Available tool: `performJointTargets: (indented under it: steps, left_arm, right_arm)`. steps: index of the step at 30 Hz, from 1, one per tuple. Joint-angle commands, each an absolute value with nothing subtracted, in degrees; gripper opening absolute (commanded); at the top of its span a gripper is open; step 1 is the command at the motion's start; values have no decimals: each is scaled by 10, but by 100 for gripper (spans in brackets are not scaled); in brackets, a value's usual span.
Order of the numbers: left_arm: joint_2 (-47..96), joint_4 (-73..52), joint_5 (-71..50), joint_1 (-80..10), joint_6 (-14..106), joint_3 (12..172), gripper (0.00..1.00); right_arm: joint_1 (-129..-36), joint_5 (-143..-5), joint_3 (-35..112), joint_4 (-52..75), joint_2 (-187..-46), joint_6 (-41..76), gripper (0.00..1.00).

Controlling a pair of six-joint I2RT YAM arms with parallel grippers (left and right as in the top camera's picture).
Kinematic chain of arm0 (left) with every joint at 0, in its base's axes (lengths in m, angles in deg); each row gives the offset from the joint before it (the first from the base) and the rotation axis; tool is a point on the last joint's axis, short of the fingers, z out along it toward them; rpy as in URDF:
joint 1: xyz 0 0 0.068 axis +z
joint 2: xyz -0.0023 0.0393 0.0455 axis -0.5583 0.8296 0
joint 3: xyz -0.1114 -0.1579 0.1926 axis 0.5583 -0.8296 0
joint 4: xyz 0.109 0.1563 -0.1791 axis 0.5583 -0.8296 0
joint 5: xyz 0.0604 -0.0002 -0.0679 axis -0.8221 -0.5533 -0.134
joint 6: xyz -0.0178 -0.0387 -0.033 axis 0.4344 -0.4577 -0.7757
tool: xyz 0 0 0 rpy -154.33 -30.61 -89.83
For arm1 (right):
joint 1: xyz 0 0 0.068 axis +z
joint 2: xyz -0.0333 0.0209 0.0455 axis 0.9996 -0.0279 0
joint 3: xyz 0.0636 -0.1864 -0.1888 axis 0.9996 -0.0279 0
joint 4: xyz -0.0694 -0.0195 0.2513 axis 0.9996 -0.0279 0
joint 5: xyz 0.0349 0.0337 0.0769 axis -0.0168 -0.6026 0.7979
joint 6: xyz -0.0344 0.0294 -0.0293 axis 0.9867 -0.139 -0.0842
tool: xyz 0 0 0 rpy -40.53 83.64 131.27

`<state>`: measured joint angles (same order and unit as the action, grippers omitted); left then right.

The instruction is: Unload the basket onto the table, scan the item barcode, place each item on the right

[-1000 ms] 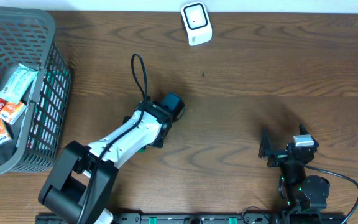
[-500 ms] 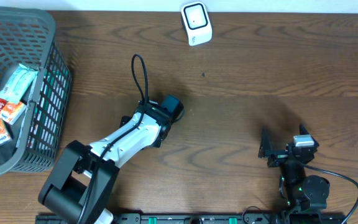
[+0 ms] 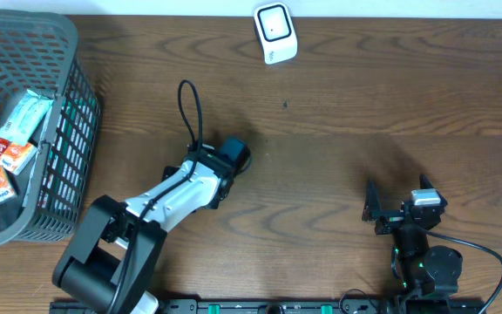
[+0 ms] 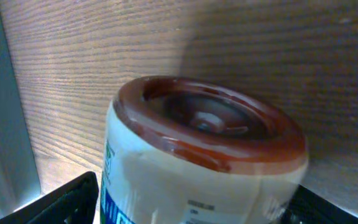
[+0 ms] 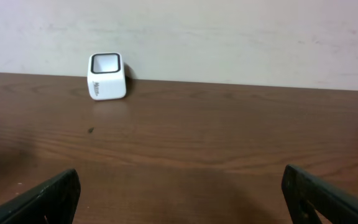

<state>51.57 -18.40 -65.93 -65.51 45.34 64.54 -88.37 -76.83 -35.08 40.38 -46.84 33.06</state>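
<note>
Surface: dark brown wooden table (image 3: 390,96) with a pale wall (image 5: 229,31) behind its far edge.
Jar: cream-sided jar (image 4: 197,168) with a glossy brown lid (image 4: 210,124) and blue and green print on its side; the barcode cannot be made out. From overhead it sits left of the table's middle (image 3: 234,153), at the tip of the left arm.
Left gripper: the left gripper (image 4: 197,205) is spread wide and clamped on the jar, one black finger (image 4: 73,199) on each side of the body, with the lid facing toward the wrist.
Cable: a black cable (image 3: 194,105) loops up from the left wrist toward the far side.
Scanner: small white scanner (image 3: 274,32) with a dark-framed window, standing at the far edge of the table, well apart from the jar.
Right gripper: the right gripper (image 5: 179,193) has its jaws fully apart and nothing between them; it sits near the front right and faces the scanner (image 5: 107,76).
Basket: grey mesh basket (image 3: 77,148) at the far left, holding red and pale green packets (image 3: 7,157).
</note>
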Motion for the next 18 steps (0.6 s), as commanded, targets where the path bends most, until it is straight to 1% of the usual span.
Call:
performJointTargets:
  steps: [1,3,8,16,18]
  left_arm:
    - [522,-183,-679,-645,457,640,85]
    - [522,-182,-678,-645,457,640,81]
    - [522,-181,-673,-645,457,640,75]
    - [509,-198,-670,-645,457,656,74]
    - [499,-208,-654,-645,461,667,74]
  right_arm:
    - [-887,-770,-351,401,-468,323,99]
    - [-887,-770,-351,402,-468,323,99]
    - [-887,-770,-351,402,-468,323,99]
    - [-887,-770,-351,401,-468,323,99]
    - [-887,-770,-351,401,-468,323,99]
